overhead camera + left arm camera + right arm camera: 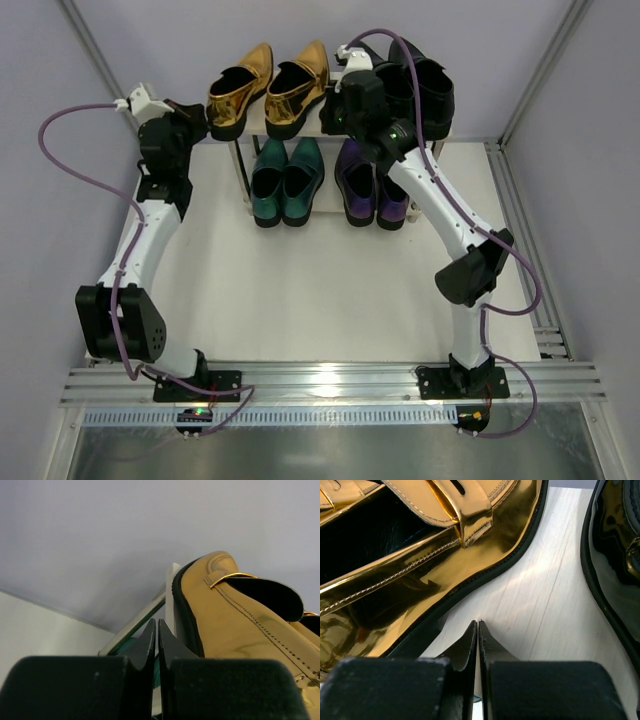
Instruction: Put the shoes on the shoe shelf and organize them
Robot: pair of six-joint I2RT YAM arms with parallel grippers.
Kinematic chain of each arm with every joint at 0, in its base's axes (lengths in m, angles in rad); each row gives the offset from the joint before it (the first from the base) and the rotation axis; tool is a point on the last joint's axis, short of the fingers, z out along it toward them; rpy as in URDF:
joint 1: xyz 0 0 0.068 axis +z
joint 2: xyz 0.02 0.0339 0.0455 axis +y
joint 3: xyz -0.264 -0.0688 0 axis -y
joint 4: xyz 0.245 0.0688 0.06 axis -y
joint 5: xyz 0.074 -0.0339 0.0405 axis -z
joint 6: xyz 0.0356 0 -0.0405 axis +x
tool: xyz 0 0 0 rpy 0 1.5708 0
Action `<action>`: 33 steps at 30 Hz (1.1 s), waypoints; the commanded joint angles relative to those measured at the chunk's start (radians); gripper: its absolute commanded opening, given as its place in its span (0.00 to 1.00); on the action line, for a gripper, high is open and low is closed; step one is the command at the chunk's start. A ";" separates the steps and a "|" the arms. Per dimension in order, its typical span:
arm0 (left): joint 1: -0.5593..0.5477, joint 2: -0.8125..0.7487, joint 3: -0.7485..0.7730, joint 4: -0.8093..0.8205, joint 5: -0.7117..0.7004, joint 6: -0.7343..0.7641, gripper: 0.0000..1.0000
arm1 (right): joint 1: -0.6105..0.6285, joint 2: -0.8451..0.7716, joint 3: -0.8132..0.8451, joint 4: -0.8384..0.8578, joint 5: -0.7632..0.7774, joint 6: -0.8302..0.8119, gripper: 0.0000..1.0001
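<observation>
The shoe shelf (257, 122) stands at the back. The gold pair (268, 88) sits on its top board at the left, and the black pair (432, 92) at the right, partly hidden by my right arm. The teal pair (287, 182) and the purple pair (368, 180) sit on the lower level. My left gripper (198, 118) is shut and empty, just left of the gold shoe's heel (235, 625). My right gripper (345, 108) is shut and empty. Its tips (478, 624) sit low over the top board (550, 600), between a gold shoe (420, 565) and a black shoe (615, 555).
The white table (300, 290) spreads in front of the shelf. Pale walls close in at the back and sides, with a metal rail (330, 380) at the near edge. Purple cables loop off both arms. The shelf's edge (172, 595) shows beside the gold heel.
</observation>
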 commanded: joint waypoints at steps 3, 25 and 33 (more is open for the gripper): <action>-0.006 0.010 0.047 0.093 0.137 -0.094 0.00 | 0.001 0.020 0.064 0.012 0.024 0.000 0.04; -0.058 -0.023 0.031 0.085 0.071 -0.080 0.01 | 0.000 0.089 0.172 -0.022 0.205 0.039 0.04; 0.018 -0.053 0.004 0.047 -0.008 -0.070 0.00 | 0.000 0.140 0.199 0.029 0.262 0.022 0.04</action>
